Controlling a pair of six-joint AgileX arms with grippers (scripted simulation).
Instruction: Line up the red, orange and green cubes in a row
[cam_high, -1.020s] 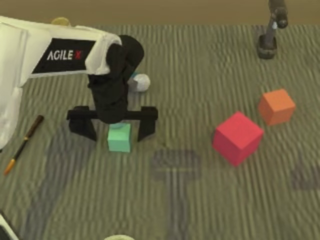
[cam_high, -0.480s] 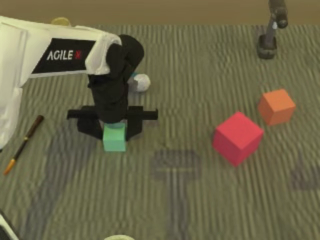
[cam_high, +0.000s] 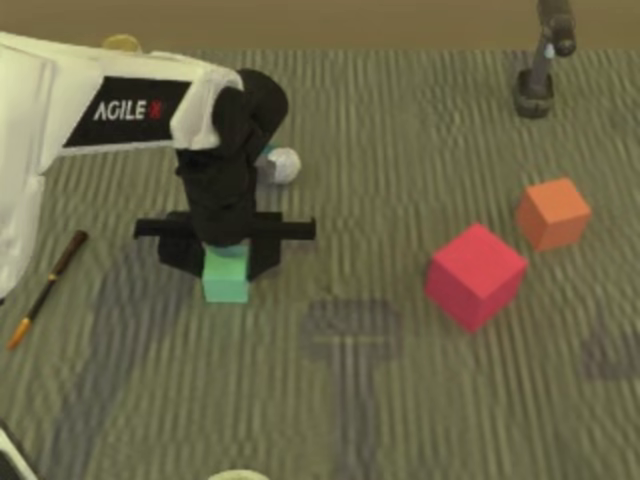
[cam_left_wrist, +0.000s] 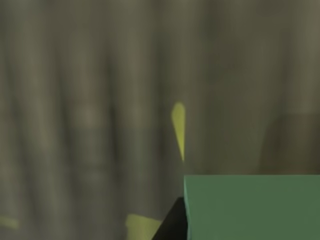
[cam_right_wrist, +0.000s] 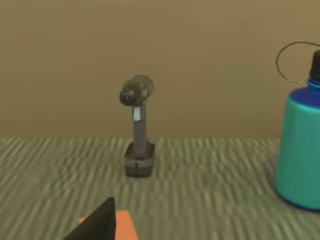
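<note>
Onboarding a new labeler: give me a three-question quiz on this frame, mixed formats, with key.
1. True or false: the left tool is closed on the green cube.
2. Which cube lies nearest the drill in the top view? A) red cube B) orange cube C) green cube
3. Fill in: the pen lies near the table's ___ edge in the top view.

Key:
1. True; its fingers flank the cube tightly.
2. B; the orange cube sits beyond the red cube, toward the drill.
3. Left.

Matte green cube (cam_high: 226, 277), ribbed woven table (cam_high: 400, 400).
</note>
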